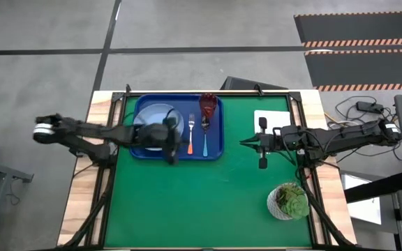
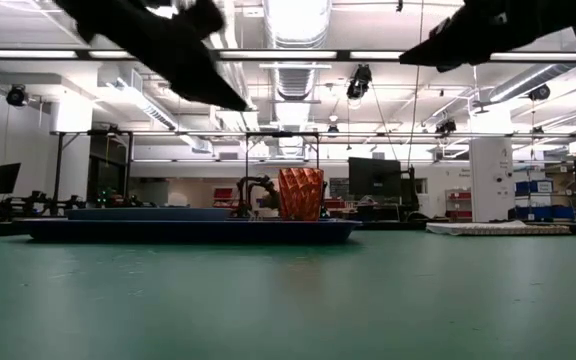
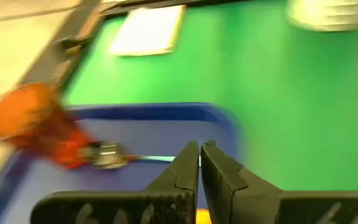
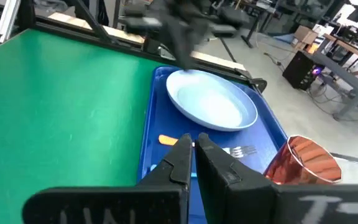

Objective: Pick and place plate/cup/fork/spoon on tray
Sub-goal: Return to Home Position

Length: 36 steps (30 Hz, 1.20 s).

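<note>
The dark-blue tray [image 1: 215, 150] lies at the table's far left-centre. On it are the light-blue plate [image 1: 158, 115], the orange-handled fork [image 1: 190, 138], the blue-handled spoon [image 1: 205, 141] and the reddish cup [image 1: 209, 108], which stands upright at the tray's far right corner. My left gripper [image 1: 179, 139] is shut and empty, raised above the plate's right side; the low view [image 2: 240, 103] shows it well clear of the tray [image 2: 188, 230]. My right gripper [image 1: 244, 143] is shut and empty, raised just right of the tray and pointing at it [image 4: 194, 146].
A white pad [image 1: 271, 118] lies at the far right under my right arm. A white pot with a green succulent [image 1: 288, 201] stands at the near right. The green mat [image 1: 201, 202] is bare in front of the tray.
</note>
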Each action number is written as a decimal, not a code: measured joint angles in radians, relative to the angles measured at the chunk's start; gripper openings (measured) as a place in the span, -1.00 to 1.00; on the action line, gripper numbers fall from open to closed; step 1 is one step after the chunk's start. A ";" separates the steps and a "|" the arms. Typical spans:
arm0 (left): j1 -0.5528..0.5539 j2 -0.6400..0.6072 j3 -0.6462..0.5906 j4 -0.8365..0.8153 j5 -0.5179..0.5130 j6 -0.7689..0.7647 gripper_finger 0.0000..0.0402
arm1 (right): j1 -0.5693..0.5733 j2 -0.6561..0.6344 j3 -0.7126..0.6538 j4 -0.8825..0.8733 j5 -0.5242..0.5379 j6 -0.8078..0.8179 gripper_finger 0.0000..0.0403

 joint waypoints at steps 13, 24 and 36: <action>-0.144 -0.625 -0.478 0.109 0.082 -0.153 -1.00 | 0.000 -0.175 -0.132 0.019 -0.001 0.033 -0.96; -0.144 -1.065 -0.695 0.093 0.081 -0.154 -1.00 | 0.000 -0.359 -0.273 0.041 0.000 0.012 -0.96; -0.143 -1.249 -0.765 0.071 0.093 -0.126 -1.00 | 0.000 -0.647 -0.434 0.050 0.017 0.010 -0.96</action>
